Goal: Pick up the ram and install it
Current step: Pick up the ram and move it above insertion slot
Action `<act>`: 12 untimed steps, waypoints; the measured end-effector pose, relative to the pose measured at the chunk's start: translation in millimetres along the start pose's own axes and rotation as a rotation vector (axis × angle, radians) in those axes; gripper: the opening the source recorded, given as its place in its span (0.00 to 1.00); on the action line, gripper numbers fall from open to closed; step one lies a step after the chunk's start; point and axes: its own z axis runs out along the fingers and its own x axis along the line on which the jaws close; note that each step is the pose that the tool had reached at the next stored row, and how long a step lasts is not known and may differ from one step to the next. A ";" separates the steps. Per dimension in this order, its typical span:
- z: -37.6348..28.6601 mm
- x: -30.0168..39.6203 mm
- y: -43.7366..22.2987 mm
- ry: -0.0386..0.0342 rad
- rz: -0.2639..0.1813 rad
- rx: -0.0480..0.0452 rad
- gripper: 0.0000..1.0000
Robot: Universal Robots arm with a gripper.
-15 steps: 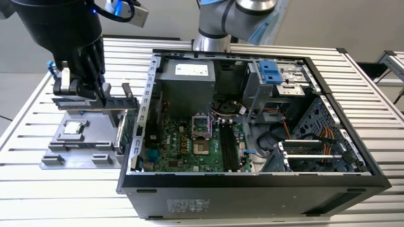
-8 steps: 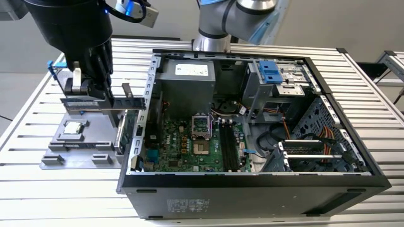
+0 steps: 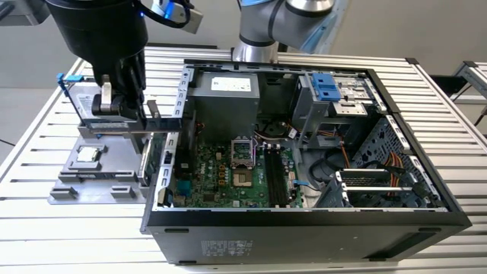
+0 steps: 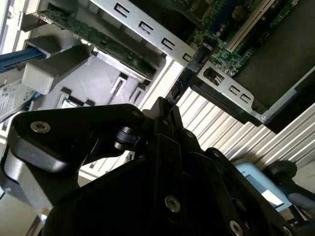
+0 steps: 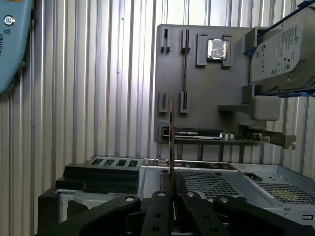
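— What have you got hold of?
— My gripper (image 5: 172,191) is closed tight on the ram (image 5: 171,142), pinching its flat faces. It stands edge-on, I judge to keep its contact edge free.
— Where is it?
— Over the grey tray (image 3: 91,174) at the exterior view's left, beside the open computer case (image 3: 304,228), with the memory slots (image 3: 275,177) beyond.

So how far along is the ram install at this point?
Done: the ram is picked up, clamped edge-on in the gripper. In hand: it hangs over the grey holder tray, beside the open case. Left: seating it; the long black slots on the motherboard look empty.
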 end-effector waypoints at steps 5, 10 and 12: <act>-0.1 0.2 -7.9 0.0000 0.000 0.0000 0.00; -0.2 0.4 -15.6 0.0000 0.000 0.0000 0.00; -0.2 0.5 -18.8 0.0001 0.000 -0.0001 0.00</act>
